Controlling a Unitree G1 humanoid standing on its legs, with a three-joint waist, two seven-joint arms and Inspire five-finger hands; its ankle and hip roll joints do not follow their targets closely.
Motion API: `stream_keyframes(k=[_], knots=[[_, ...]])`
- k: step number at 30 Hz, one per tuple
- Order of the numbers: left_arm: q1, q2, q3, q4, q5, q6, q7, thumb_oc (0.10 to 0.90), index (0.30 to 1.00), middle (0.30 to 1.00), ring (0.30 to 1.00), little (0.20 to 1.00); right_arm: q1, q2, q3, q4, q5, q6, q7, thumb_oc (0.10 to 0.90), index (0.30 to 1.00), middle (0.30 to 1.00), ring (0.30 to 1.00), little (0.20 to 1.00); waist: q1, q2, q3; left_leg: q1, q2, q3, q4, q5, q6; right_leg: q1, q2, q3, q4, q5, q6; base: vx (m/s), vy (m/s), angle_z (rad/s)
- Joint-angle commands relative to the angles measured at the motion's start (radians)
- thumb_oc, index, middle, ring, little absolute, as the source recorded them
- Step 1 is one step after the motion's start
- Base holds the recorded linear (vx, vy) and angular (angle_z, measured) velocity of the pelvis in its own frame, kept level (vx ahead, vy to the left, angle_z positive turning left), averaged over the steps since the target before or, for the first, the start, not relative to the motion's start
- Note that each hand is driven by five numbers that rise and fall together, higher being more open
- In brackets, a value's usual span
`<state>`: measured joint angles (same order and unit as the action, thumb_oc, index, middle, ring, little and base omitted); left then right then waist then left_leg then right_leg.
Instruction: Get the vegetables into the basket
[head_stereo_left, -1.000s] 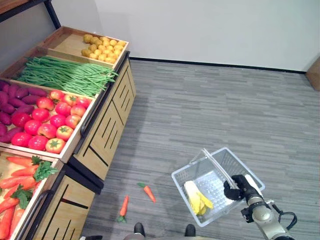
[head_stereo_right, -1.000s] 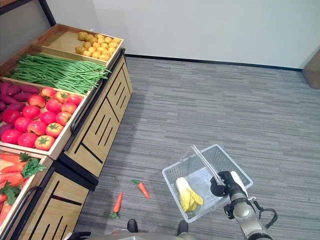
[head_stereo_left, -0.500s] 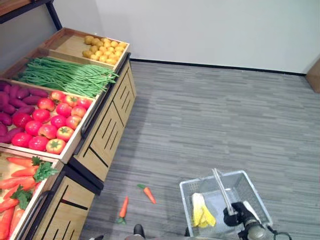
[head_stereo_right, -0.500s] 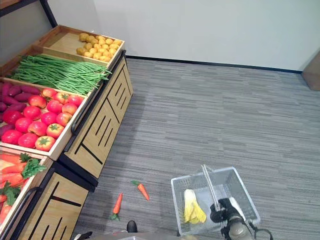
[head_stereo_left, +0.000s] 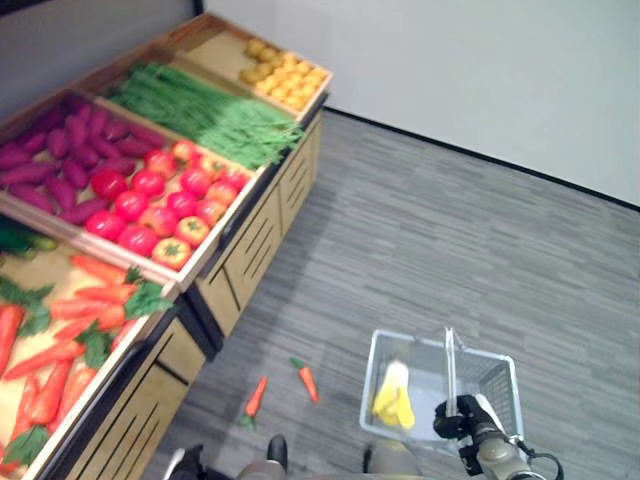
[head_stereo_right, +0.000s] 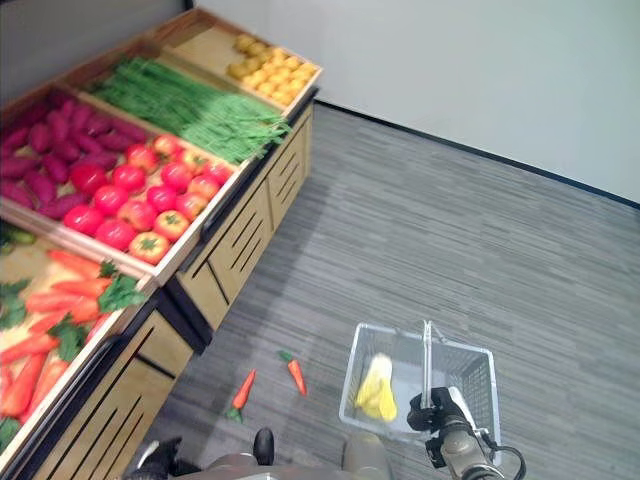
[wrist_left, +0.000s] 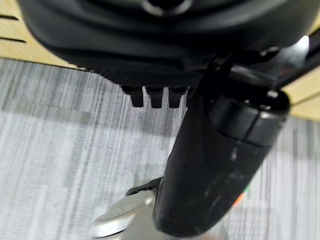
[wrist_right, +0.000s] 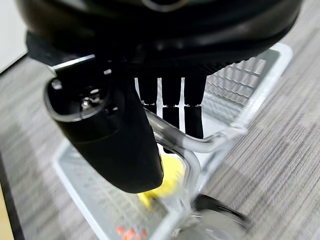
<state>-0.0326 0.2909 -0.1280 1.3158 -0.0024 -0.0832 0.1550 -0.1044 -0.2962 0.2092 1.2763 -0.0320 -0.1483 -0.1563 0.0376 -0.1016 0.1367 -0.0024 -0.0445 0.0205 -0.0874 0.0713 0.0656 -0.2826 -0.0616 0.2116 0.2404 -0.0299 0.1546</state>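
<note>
Plastic basket (head_stereo_left: 478, 372), pale grey mesh, is hanging at the near right of the scene from the right hand (head_stereo_left: 457, 415), whose fingers (wrist_right: 171, 112) are curling round the basket's handle (head_stereo_left: 450, 362) while the thumb closes under it; inside, a yellow vegetable (head_stereo_left: 394, 392) is lying against the left wall. Compared with a second ago the whole view is now tilting and swinging, so the stand is showing more of its near end: that is the camera moving, not the produce; the basket, though, is sitting lower and nearer in view than then, with the arm drawn back toward the body. Two loose carrots (head_stereo_left: 304, 378) are lying on the grey carpet (head_stereo_left: 430, 240) just left of the basket, in front of the stand's wooden cabinet (head_stereo_left: 255, 262), apparently in the same spots as before. Left hand (wrist_left: 215, 150) is showing in its own wrist view above the carpet, thumb forward, fingers only as short stubs, so whether they are curled cannot be told; it is holding nothing visible. Farther left, trays are holding carrots (head_stereo_left: 70, 330), tomatoes (head_stereo_left: 160, 195), purple sweet potatoes (head_stereo_left: 50, 165), green beans (head_stereo_left: 200, 110) and, farthest, potatoes (head_stereo_left: 285, 78). Judgement: the task is barely started, with one item loaded, and the robot appears to be repositioning.
</note>
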Motion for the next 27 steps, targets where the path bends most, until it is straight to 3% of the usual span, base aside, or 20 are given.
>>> stream_keyframes(k=[1,5,13,14,15,16,18,21,27], knots=[[0.004,-0.009,0.021,0.014,-0.029,-0.017,0.009,0.9,1.0,1.0,1.0,1.0,-0.018,-0.09,-0.017,-0.003,0.021,-0.019,-0.026,0.4,0.3,0.3,0.3,0.3,-0.02,0.023,0.034,0.028,0.063,-0.026,0.035,-0.07,-0.073,0.079,0.037,0.041,-0.09,0.087,-0.011,0.11,-0.159,1.08],[0.004,-0.004,0.033,0.016,-0.044,-0.011,0.009,0.9,1.0,1.0,1.0,1.0,0.005,-0.092,-0.042,0.024,0.024,-0.013,-0.024,0.4,0.3,0.3,0.3,0.3,-0.019,0.018,0.022,0.02,0.083,-0.085,0.043,-0.064,-0.093,0.12,0.038,-0.016,-0.113,0.067,-0.039,0.06,-0.251,0.91],[-0.009,0.001,0.041,-0.01,-0.079,-0.018,0.01,0.9,1.0,1.0,1.0,1.0,0.025,-0.133,-0.073,0.062,0.025,-0.011,-0.022,0.4,0.3,0.3,0.3,0.3,-0.03,0.048,0.017,-0.039,0.142,-0.179,0.019,0.008,-0.151,0.142,0.062,-0.132,-0.143,0.041,-0.084,-0.01,-0.233,0.59],[-0.018,-0.001,0.036,-0.016,-0.081,-0.018,0.01,0.9,1.0,1.0,1.0,1.0,0.025,-0.14,-0.08,0.063,0.027,-0.009,-0.023,0.4,0.3,0.3,0.3,0.3,-0.038,0.047,0.024,-0.056,0.142,-0.151,0.041,0.002,-0.147,0.142,0.051,-0.15,-0.141,0.042,-0.086,-0.08,-0.075,0.64],[-0.028,-0.003,0.034,-0.02,-0.082,-0.017,0.012,0.9,1.0,1.0,1.0,1.0,0.027,-0.149,-0.089,0.061,0.028,-0.01,-0.024,0.4,0.3,0.3,0.3,0.3,-0.052,0.044,0.029,-0.065,0.155,-0.067,0.078,-0.012,-0.145,0.142,0.035,-0.172,-0.139,0.042,-0.086,-0.15,-0.045,0.71],[-0.038,-0.004,0.031,-0.034,-0.084,-0.017,0.012,0.9,1.0,1.0,1.0,1.0,0.034,-0.157,-0.106,0.061,0.036,-0.007,-0.029,0.4,0.3,0.3,0.3,0.3,-0.075,0.042,0.031,-0.058,0.192,0.107,0.135,-0.033,-0.149,0.138,0.008,-0.214,-0.141,0.046,-0.089,-0.16,-0.028,0.9],[-0.047,-0.003,0.024,-0.038,-0.082,-0.018,0.019,0.9,1.0,1.0,1.0,1.0,0.047,-0.154,-0.121,0.065,0.049,-0.004,-0.039,0.4,0.3,0.3,0.3,0.3,-0.093,0.047,0.024,-0.04,0.226,0.203,0.17,-0.037,-0.164,0.136,-0.012,-0.257,-0.153,0.054,-0.092,-0.12,-0.014,1.4],[-0.057,-0.004,0.009,-0.038,-0.075,-0.02,0.021,0.9,1.0,1.0,1.0,1.0,0.06,-0.149,-0.128,0.07,0.055,0.001,-0.037,0.4,0.3,0.3,0.3,0.3,-0.107,0.068,0.009,-0.009,0.239,0.221,0.161,-0.046,-0.178,0.137,-0.031,-0.319,-0.155,0.048,-0.083,-0.06,0.039,0.85],[-0.055,0.003,0.018,-0.019,-0.059,-0.011,0.02,0.9,1.0,1.0,1.0,1.0,0.074,-0.133,-0.123,0.077,0.032,0.013,-0.028,0.4,0.3,0.3,0.3,0.3,-0.097,0.087,0.006,0.012,0.195,0.225,0.032,-0.024,-0.159,0.157,-0.071,-0.349,-0.143,0.06,-0.054,0.01,0.154,0.44]])
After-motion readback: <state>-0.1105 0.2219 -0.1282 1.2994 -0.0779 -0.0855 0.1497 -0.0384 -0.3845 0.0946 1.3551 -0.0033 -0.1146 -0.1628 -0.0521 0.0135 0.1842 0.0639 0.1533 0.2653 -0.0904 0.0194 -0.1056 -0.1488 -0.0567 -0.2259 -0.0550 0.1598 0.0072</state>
